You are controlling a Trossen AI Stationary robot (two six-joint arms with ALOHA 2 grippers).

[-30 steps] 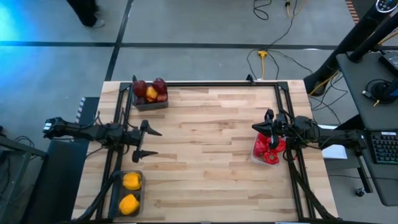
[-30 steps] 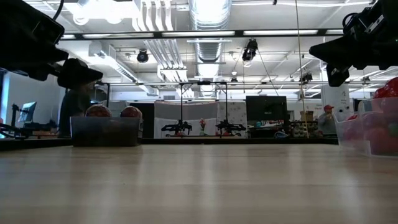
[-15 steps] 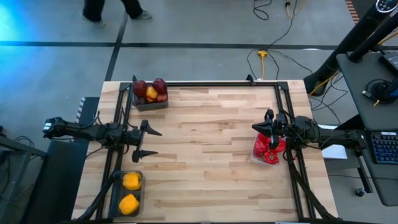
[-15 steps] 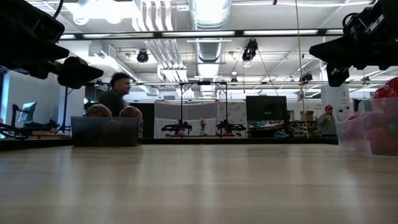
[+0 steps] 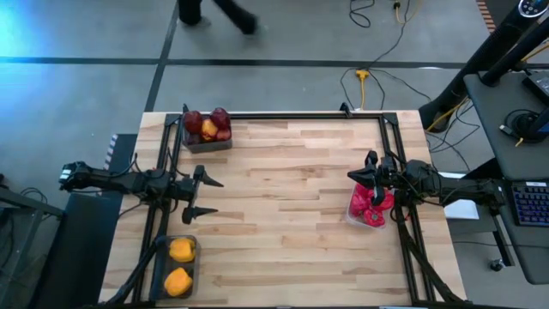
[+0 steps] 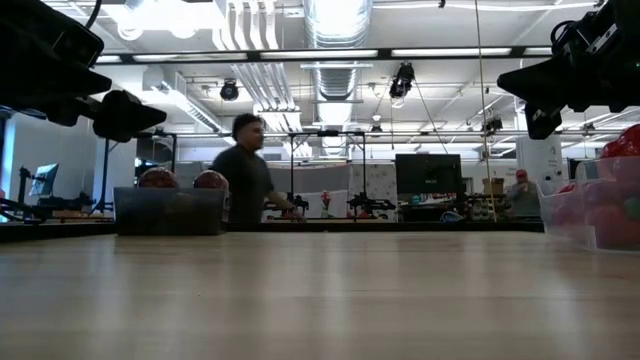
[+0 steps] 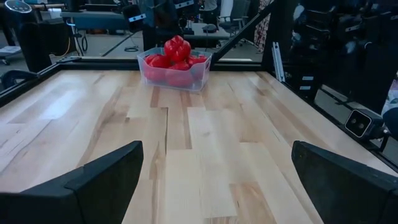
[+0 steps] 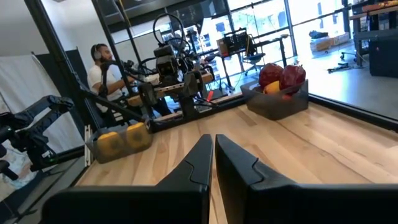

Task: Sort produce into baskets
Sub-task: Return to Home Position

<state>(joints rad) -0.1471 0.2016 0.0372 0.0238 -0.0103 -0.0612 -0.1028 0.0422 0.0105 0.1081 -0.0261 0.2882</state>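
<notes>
High view: the wooden counter (image 5: 292,215) is bare in the middle. Every piece sits in a bin with its own kind, so the sorting looks done. The dark red apples (image 5: 196,122) and one orange-yellow round fruit (image 5: 209,129) fill the smoky dark plastic bin (image 5: 208,148) at the top-left corner. The yellow bell peppers (image 5: 178,280) lie in a second dark bin (image 5: 196,266) at the bottom-left corner. The bright red bell peppers (image 5: 371,215) sit in the clear plastic bin (image 5: 350,215) by the right edge, partly under the right arm (image 5: 429,182). The left arm (image 5: 129,182) waits at the left side. I think both arms keep to the sides because nothing is left to pick up.

Low view: only here can you see that both arms hang above the counter without touching it. A person (image 6: 245,185) walks in the room behind.

Left wrist view: the left jaws are wide apart and hold nothing. The red peppers pile up higher than their bin's rim.

Right wrist view: the right jaws are pressed together with nothing between them. A person with headphones (image 8: 102,68) sits beyond the counter.
</notes>
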